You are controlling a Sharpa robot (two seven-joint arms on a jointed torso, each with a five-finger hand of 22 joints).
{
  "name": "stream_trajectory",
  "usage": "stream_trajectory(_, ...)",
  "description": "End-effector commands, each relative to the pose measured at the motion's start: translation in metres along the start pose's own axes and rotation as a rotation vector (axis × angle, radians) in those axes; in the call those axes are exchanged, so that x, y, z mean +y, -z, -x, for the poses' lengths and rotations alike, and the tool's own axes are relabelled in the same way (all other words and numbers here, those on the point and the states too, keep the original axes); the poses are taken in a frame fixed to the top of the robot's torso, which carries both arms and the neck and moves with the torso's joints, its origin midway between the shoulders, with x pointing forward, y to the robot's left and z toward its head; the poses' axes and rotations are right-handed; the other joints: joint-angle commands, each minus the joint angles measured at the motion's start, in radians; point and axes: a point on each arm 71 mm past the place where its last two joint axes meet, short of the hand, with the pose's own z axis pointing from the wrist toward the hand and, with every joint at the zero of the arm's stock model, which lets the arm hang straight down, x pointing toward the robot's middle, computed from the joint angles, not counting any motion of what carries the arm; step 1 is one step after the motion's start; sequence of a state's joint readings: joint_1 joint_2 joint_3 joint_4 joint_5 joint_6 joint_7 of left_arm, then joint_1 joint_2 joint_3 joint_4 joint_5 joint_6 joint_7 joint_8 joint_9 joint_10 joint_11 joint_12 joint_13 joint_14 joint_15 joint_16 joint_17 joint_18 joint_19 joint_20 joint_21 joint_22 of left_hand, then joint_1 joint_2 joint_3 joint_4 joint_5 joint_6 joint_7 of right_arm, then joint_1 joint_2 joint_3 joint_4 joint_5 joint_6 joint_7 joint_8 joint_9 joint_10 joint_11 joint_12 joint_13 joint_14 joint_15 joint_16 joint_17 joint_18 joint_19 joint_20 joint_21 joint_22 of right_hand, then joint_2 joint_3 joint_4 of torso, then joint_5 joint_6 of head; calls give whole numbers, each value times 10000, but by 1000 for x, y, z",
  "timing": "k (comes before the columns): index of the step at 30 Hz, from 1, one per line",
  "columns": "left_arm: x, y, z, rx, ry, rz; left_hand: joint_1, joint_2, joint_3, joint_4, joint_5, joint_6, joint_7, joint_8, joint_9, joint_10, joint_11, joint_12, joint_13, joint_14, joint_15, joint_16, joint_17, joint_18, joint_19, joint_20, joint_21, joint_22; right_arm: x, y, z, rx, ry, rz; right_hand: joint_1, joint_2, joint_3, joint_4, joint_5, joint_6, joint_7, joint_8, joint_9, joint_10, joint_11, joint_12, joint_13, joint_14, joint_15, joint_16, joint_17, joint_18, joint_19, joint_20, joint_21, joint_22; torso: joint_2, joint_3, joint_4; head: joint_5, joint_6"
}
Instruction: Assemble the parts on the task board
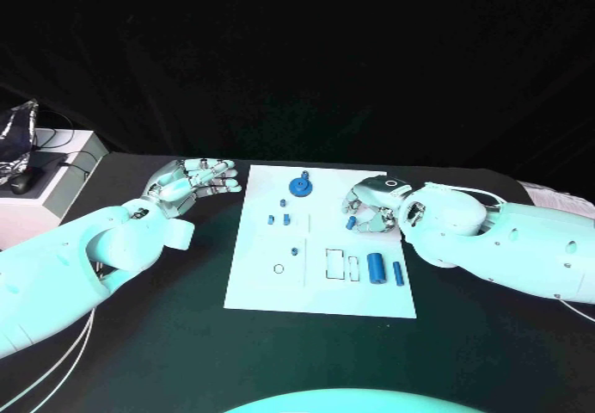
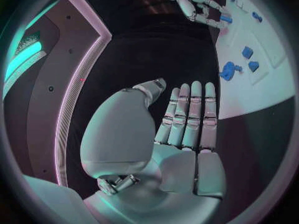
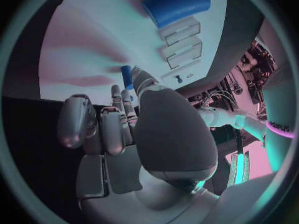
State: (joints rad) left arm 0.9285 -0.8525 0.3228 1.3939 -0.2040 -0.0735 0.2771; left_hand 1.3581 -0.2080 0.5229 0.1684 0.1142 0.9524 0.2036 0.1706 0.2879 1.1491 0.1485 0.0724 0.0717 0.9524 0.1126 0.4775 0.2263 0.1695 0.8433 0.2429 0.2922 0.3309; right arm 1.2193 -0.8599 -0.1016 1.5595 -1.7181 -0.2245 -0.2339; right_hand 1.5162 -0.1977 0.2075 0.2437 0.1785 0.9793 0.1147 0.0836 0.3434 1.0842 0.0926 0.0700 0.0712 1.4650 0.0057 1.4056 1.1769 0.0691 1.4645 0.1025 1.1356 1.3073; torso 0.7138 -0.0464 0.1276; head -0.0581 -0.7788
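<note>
Right, look at the head view: your task board (image 1: 266, 288), the white plate, lies in the middle of the frame on the black table (image 1: 162, 344). Your left hand (image 1: 188, 182) sits just off the board's upper left corner, over bare table, and the left wrist view shows it flat, fingers (image 2: 195, 112) straight and side by side, nothing in it. Your right hand (image 1: 372, 205) is over the board's upper right part, fingers curled down, with a small blue part (image 1: 352, 222) at the fingertips; in the right wrist view that blue piece (image 3: 126, 76) shows just beyond the fingers, but whether you are actually gripping it I cannot tell. Up at the board's top centre stands a round blue part (image 1: 300, 185). Toward the lower right of the board a blue cylinder (image 1: 376, 265) and a slimmer blue peg (image 1: 398, 273) lie side by side, next to an outlined rectangular slot (image 1: 336, 263). Small blue pieces (image 1: 286, 218) dot the board's left half.
</note>
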Motion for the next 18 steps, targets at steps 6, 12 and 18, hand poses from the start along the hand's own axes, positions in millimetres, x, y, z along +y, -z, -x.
stream_trajectory(6,-1,0,-2,152,57,-102,41,16,-20,44,-13,-20,31,18,-13,-37,25,-55,16,93,-6,-70,15,126,85,6,-31,-15,3,-2,-1,-5,399,53,275,14,975,317,-138,598,41,182,-43,503,-141,38,-24,277,-150,37,9,119,96,-105,71,313,-5,17,-6,33,-41)
stream_trajectory(12,-1,0,-2,136,54,-80,41,16,-20,44,-13,-20,31,18,-13,-37,25,-55,16,93,-6,-70,15,126,85,6,-31,-15,4,-2,-2,29,389,86,199,-61,1900,391,-251,1071,61,393,18,1047,-261,41,-24,298,-307,39,0,81,166,-271,242,433,-12,25,-19,48,-64)
stream_trajectory(18,0,0,-2,128,54,-69,41,16,-20,44,-13,-20,31,18,-13,-37,25,-55,16,93,-6,-70,15,126,85,6,-31,-15,5,-2,-3,106,418,83,162,-72,2386,275,-246,1321,11,560,120,1422,-322,53,-9,306,-286,43,-15,56,198,-283,331,500,-7,17,-10,48,-90)
